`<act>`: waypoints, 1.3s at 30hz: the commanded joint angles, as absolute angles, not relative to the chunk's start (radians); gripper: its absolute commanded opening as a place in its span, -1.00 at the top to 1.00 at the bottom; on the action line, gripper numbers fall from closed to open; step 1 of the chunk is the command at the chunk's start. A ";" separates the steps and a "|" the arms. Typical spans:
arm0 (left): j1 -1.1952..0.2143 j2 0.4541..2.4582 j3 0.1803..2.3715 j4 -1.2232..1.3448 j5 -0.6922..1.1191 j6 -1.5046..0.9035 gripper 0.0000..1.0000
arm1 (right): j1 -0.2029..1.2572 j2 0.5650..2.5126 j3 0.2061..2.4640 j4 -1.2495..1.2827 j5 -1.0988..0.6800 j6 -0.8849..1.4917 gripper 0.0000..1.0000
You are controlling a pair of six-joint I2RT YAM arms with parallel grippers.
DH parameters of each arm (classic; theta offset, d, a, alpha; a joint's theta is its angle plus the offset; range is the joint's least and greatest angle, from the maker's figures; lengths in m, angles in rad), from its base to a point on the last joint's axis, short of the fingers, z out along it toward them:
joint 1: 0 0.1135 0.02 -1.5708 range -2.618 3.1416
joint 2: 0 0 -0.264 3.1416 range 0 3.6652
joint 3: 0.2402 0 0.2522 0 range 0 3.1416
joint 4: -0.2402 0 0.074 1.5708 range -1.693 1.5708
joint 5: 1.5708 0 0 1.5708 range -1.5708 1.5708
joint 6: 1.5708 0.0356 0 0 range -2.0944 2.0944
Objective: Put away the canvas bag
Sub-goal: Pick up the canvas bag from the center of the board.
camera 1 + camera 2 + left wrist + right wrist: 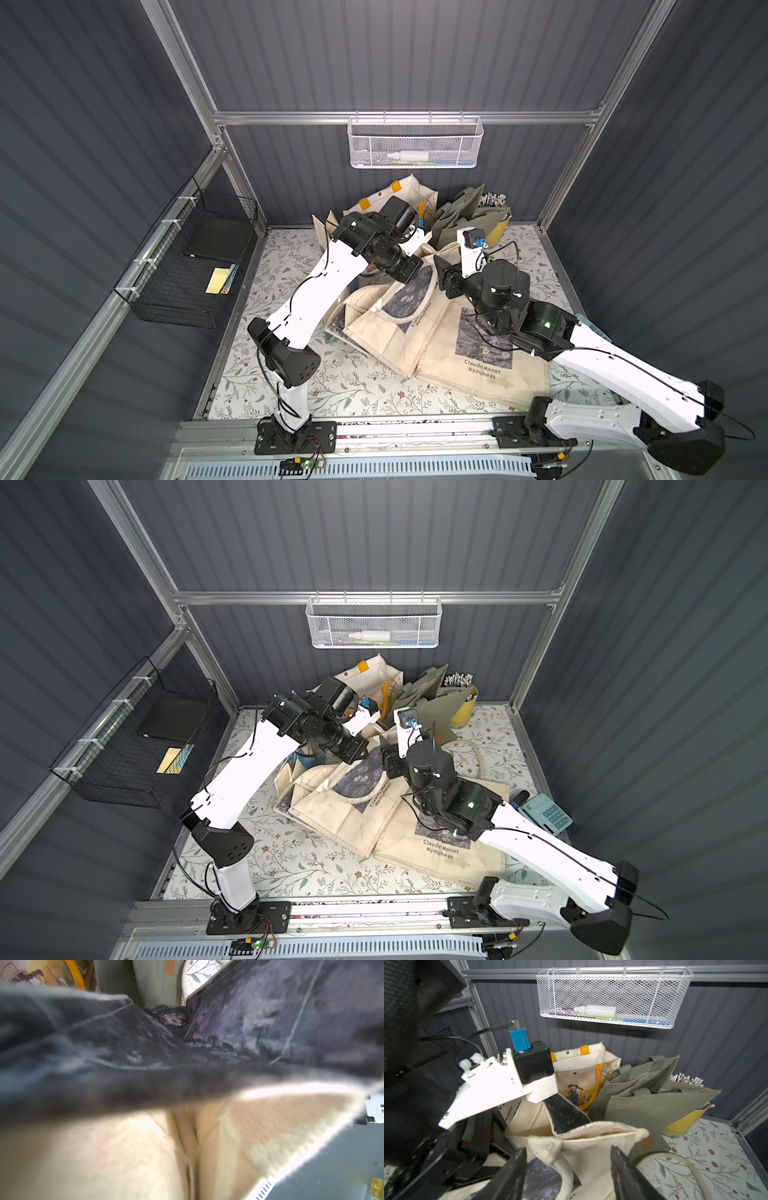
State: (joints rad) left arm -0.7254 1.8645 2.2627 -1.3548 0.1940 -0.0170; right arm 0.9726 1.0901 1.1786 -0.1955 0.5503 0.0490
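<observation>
Your floral counter [332, 386] carries the canvas bag [440, 345], Monet-printed, crumpled and half folded. Its long axis runs from beneath both claws back toward the arm bases. Beyond the claws, against the back wall, stand a cream tote with yellow handles [583, 1076] and olive-green bags [643, 1093]. Your left claw [360, 751] is closed, apparently pinching a raised flap at the bag's mouth. Your right claw [569, 1149] is apart, its fingers straddling the cream rim directly ahead. It looks the nearer one to take that rim.
</observation>
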 commanded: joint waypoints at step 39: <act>-0.761 1.637 2.102 -0.759 0.367 -0.489 1.00 | 0.761 0.637 0.797 -0.133 0.112 -0.267 -0.26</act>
